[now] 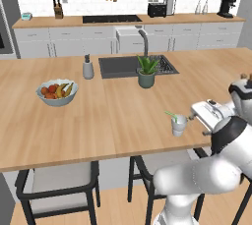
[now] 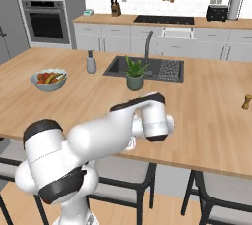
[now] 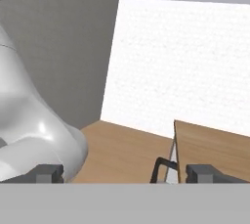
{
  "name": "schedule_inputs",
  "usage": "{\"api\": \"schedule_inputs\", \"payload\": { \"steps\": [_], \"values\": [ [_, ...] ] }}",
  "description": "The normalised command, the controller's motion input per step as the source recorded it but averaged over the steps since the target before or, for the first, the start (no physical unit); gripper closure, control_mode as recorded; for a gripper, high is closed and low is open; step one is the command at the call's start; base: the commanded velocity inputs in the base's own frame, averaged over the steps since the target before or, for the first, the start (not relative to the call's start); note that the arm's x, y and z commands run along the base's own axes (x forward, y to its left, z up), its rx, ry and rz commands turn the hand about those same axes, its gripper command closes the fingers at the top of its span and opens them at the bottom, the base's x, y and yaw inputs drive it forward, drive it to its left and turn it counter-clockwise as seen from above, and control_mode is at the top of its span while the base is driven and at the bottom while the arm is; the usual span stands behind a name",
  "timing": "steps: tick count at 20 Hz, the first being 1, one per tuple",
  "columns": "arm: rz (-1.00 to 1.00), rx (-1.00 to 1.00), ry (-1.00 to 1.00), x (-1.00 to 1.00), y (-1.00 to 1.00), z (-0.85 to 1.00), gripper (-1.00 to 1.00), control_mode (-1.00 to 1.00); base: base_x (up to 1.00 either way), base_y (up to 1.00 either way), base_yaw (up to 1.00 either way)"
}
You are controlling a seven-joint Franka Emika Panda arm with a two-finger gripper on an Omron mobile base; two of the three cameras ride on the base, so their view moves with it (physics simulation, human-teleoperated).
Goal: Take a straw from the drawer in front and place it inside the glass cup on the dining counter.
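At lower right of the left base view, the straw (image 1: 171, 116) stood in the cup (image 1: 178, 125) near the counter (image 1: 113, 116) edge. My gripper (image 3: 124, 173) was spread, empty. I judged I should retreat slowly, clear of the cup.

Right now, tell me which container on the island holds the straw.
The glass cup near the front edge, beside the gripper; a green straw sticks out of it. The fruit bowl and the plant pot hold none.
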Motion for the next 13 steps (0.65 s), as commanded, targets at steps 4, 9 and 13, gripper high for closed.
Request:
{"api": "schedule_inputs", "payload": {
  "steps": [4,9,13],
  "values": [
    [0.00,0.00,0.01,-0.19,0.00,0.00,-1.00,-1.00,0.00,0.00,0.00],
    [0.00,0.00,0.00,-0.24,0.00,0.00,-1.00,-1.00,0.00,0.00,0.00],
    [0.00,0.00,0.00,-0.29,0.00,0.00,-1.00,-1.00,0.00,0.00,0.00]
  ]
}}
